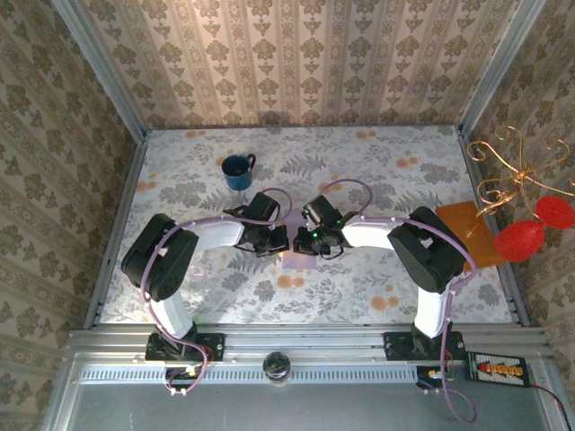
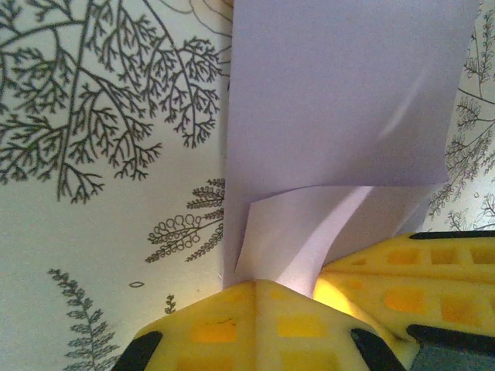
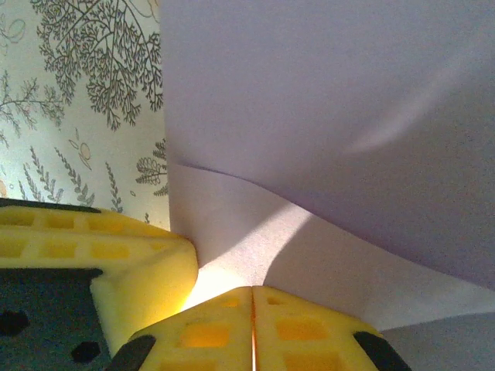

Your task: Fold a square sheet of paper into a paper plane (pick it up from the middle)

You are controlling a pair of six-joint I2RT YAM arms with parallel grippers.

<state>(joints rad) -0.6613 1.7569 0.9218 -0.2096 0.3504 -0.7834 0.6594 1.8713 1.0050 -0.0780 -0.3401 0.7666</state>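
At the middle of a floral table [image 1: 377, 180], the left gripper [image 2: 255, 287] has its yellow jaws pressed together, pinching a raised, creased edge of the lilac paper [image 2: 340, 93]. The right gripper [image 3: 253, 297] sits just beside it, jaws nearly closed on the same paper. The paper is partly folded. A blue mug [image 1: 238, 171] stands farther back on the left, and an orange-brown rectangle [image 1: 463, 229] lies at the right edge.
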